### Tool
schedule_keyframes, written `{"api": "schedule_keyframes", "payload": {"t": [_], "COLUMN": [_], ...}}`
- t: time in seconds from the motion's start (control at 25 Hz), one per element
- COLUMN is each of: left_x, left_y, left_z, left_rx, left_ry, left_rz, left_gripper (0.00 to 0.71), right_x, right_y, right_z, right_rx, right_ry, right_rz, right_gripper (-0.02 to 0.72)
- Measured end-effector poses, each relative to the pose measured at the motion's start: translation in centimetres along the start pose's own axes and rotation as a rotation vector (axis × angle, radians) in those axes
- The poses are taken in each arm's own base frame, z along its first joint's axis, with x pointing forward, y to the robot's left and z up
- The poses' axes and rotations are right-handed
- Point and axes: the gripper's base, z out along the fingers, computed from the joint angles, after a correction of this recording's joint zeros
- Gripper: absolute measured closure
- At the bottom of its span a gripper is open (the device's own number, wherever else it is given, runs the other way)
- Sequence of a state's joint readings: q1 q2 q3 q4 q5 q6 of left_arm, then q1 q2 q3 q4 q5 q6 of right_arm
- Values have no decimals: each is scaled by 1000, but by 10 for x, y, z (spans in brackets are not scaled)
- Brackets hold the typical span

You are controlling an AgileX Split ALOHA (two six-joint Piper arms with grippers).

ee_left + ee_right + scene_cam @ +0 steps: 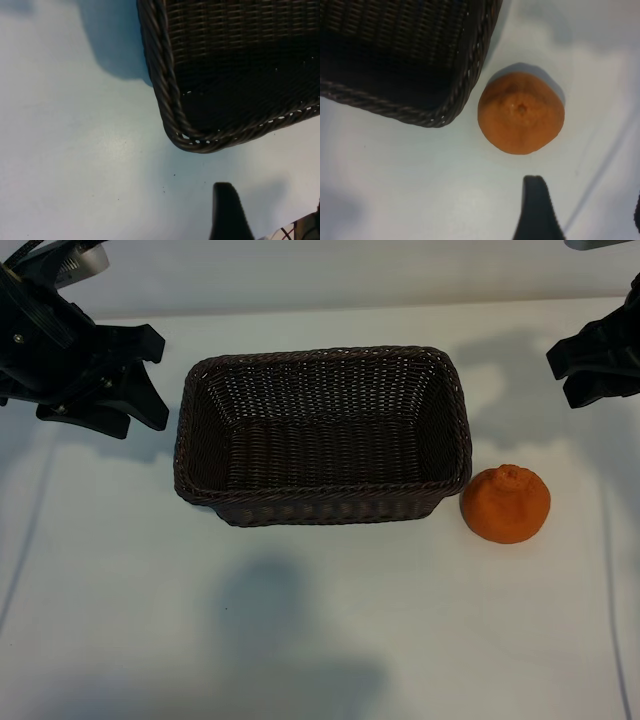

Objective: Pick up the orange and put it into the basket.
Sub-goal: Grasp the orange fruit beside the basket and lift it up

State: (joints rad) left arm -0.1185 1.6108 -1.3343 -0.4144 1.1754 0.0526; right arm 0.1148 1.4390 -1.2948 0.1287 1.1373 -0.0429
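Both sets of jaws stand open and empty, nothing between them. Left gripper (150, 375) hangs off the basket's left end, clear of the wicker; right gripper (568, 375) sits up at the far right edge of the exterior view, well apart from the fruit. Neither one touches a thing.

Now the orange (506, 504): it sits on the white table (320, 640), just beside the basket (322, 512) at its near right corner, knob up, a sliver of table showing between skin and weave. The right wrist view looks down on it, dimpled crown facing the lens (521, 113), one dark fingertip (536, 207) poking into view short of it.

Why this layout? My read: the fruit lies on the right arm's side, so that arm is the natural one for the pick, but its jaws are now too narrow to straddle the fruit. The left looks parked, out of the way of the drop. The basket sits dead centre, mouth up and bare inside, so a short carry over the braided rim should do it. One thing to watch: the fruit is so near the wicker that a finger coming down on that side could catch the rim.

Writing, labels, brands? None readable anywhere, not on fruit, basket or arms.
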Motion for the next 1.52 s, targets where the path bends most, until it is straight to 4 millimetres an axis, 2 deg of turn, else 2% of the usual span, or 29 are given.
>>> {"api": "schedule_keyframes", "payload": {"t": [1.08, 1.52], "left_x": [0, 0], "left_y": [0, 0], "left_z": [0, 0], "left_rx": [0, 0], "left_ry": [0, 0], "left_rz": [0, 0], "left_gripper": [254, 254], "right_x": [-1, -2], "right_y": [0, 0], "right_z": [0, 0], "right_rx": [0, 4], "right_ry": [-8, -19], "right_rz": [-2, -222], "right_gripper": [247, 285]}}
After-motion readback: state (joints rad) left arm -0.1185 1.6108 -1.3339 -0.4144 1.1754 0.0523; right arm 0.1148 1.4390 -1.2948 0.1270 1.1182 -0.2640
